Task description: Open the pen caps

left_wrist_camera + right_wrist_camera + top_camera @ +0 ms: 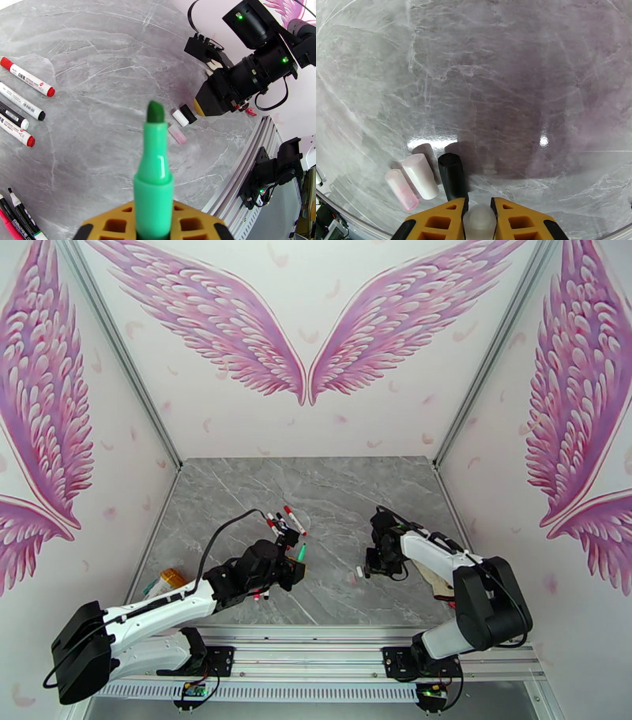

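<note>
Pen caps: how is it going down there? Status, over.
Left gripper shut on uncapped green pen. Right gripper shut on whitish cap. Pink cap, white cap, black cap loose on table, nothing in the way.

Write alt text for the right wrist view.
The right gripper holds a whitish cap between its yellow fingers over a grey marble table. Beside it lie a pink cap, a white cap and a black cap.

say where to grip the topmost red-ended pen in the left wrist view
Grip the red-ended pen at mid-barrel from straight above, jaws across it: it lies flat on the table, clear of the next pen, leaving both red ends free.
</note>
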